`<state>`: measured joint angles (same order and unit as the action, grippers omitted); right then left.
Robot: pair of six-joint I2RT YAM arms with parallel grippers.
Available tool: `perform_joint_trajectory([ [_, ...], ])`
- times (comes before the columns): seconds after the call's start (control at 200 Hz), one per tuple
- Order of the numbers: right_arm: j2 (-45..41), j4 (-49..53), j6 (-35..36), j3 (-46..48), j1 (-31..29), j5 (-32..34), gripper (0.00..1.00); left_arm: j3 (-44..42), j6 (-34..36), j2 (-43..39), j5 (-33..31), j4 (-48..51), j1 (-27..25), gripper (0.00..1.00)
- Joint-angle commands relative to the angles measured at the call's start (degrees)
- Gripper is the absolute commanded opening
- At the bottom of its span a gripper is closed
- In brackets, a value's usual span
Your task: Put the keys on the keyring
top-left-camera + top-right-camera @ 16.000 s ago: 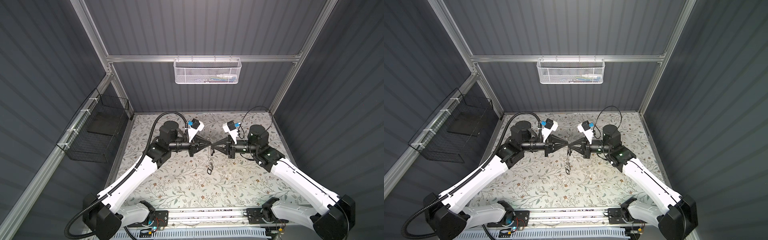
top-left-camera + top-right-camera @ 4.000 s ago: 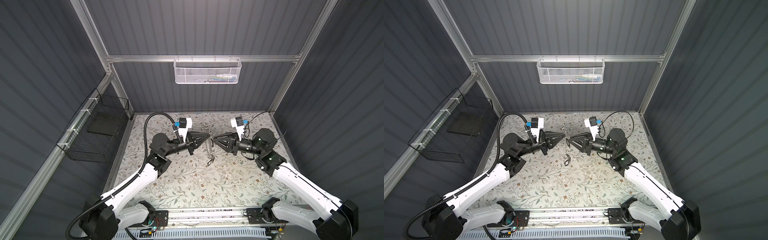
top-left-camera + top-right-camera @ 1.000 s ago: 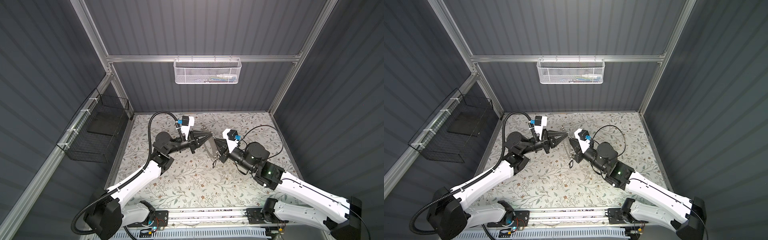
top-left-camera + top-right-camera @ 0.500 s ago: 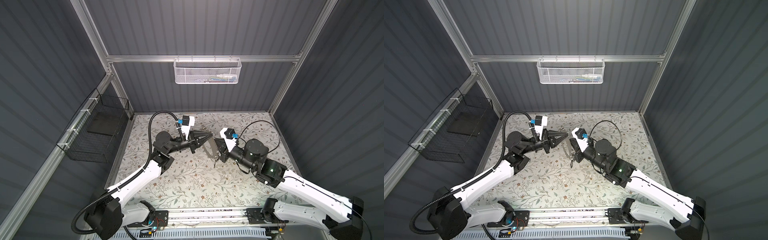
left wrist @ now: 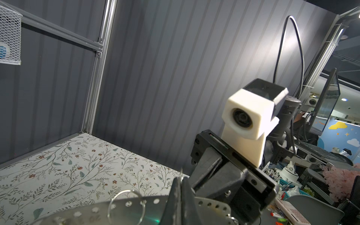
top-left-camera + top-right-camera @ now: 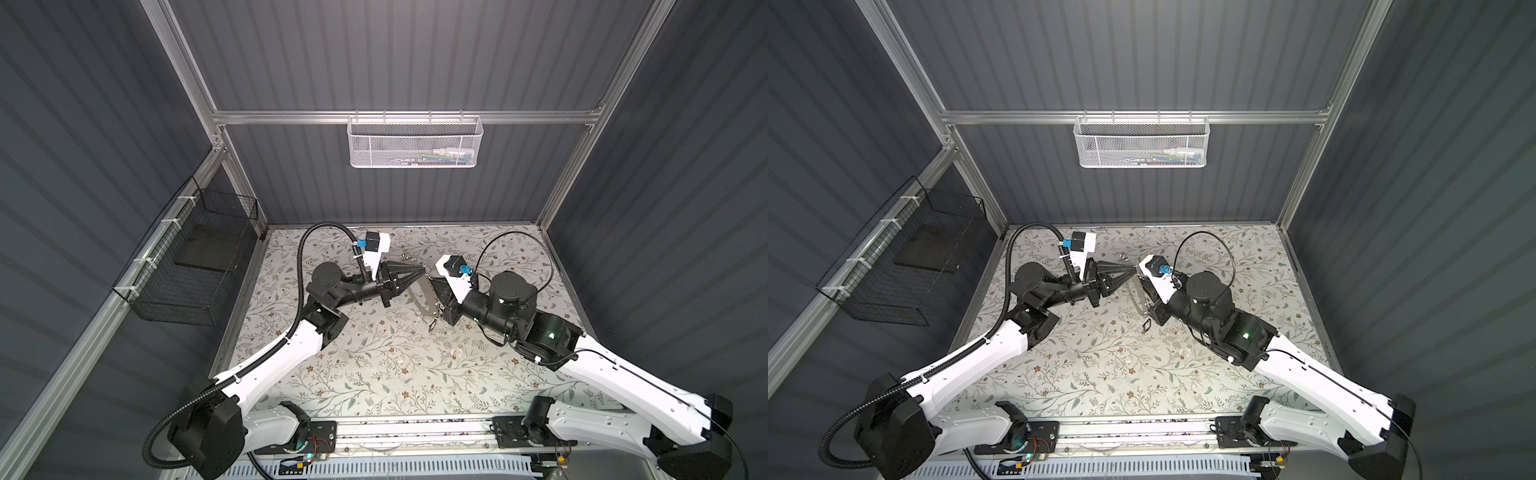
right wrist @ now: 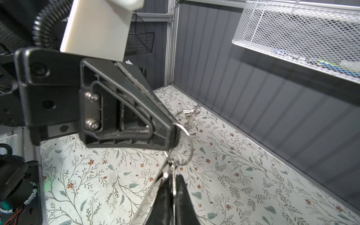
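The keyring [image 6: 424, 297], a flat grey metal plate with holes along its rim, hangs on edge above the floral table between my two grippers in both top views. My left gripper [image 6: 423, 272] is shut; in the left wrist view its fingertips [image 5: 181, 181] pinch a thin silver split ring at the plate's [image 5: 87, 217] rim. My right gripper [image 7: 173, 179] is shut on the plate's edge [image 7: 150, 192], and that split ring [image 7: 190, 144] links it to the left fingers. A small black key [image 6: 432, 324] dangles under the plate, too small for detail. Another split ring [image 5: 126, 191] hangs from a rim hole.
A few silver rings [image 6: 409, 257] hang from the plate's far end, above the table. A white mesh basket [image 6: 415, 143] hangs on the back rail and a black wire basket [image 6: 195, 266] on the left wall. The arms' bases sit on a rail [image 6: 415, 428] at the front edge.
The right arm's elbow has risen and shifted a little toward the back and right, its wrist staying at the plate. The left arm and the plate have hardly moved. Both grippers stay shut.
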<state>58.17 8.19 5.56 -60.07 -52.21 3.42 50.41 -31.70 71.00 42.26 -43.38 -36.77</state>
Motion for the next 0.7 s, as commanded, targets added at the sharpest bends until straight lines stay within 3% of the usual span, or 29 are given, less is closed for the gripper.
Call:
perform_joint_trajectory([
  [0.0, -0.4, 2.9, 1.5, -2.4, 0.2, 0.3, 0.0, 1.1, 1.1, -0.7, 1.8, -0.7, -0.3, 0.0],
  [0.695, 0.5, 7.8, 3.0, -6.3, 2.4, -1.0, 0.0, 1.2, 1.6, -0.6, 2.5, 0.7, -0.3, 0.0],
])
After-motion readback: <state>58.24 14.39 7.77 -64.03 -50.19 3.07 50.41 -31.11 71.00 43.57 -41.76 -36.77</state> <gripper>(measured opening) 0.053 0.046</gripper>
